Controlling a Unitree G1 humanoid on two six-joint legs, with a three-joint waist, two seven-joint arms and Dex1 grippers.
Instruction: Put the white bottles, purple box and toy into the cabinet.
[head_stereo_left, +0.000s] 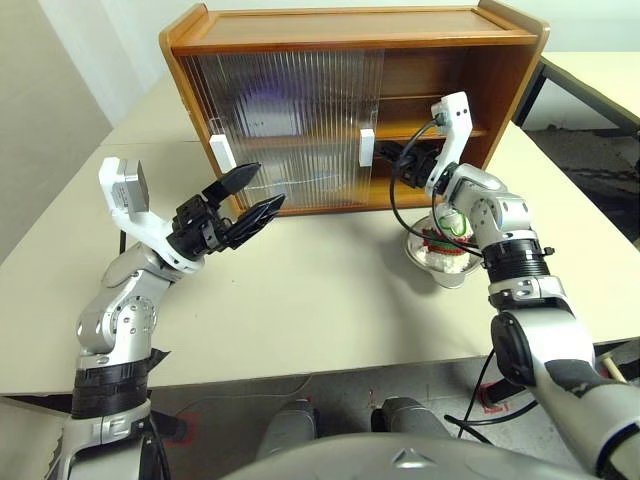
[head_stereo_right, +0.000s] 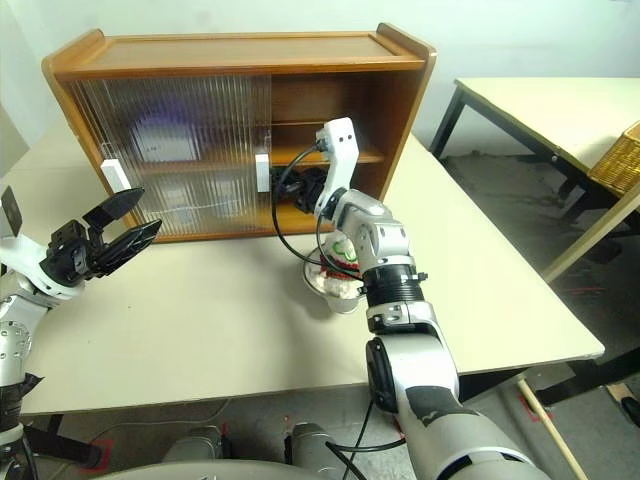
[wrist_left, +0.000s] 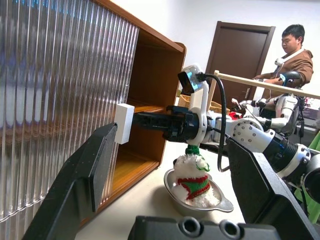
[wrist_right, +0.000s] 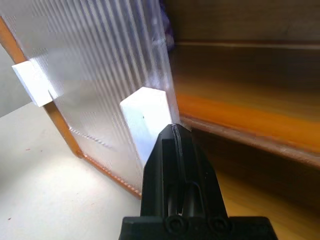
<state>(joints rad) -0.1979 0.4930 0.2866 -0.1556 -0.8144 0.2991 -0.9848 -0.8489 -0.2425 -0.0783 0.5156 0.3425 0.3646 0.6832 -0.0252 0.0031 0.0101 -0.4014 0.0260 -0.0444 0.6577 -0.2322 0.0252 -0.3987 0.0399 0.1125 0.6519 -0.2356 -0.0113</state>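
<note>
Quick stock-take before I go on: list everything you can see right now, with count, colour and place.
cabinet: one, brown wood, back of the table; ribbed sliding doors cover its left part, right part open.
door handles: two, white, on the sliding doors.
toy: one, white with red-green scarf, sitting in the bowl.
bowl: one, shiny steel, on the table before the cabinet's open side.
table: one, beige, under everything.
second table: one, beige, off to the right.
person: one, brown top, in the background.
left pincer: open, hovering before the doors.
right pincer: shut, tip at the right-hand door handle.
</note>
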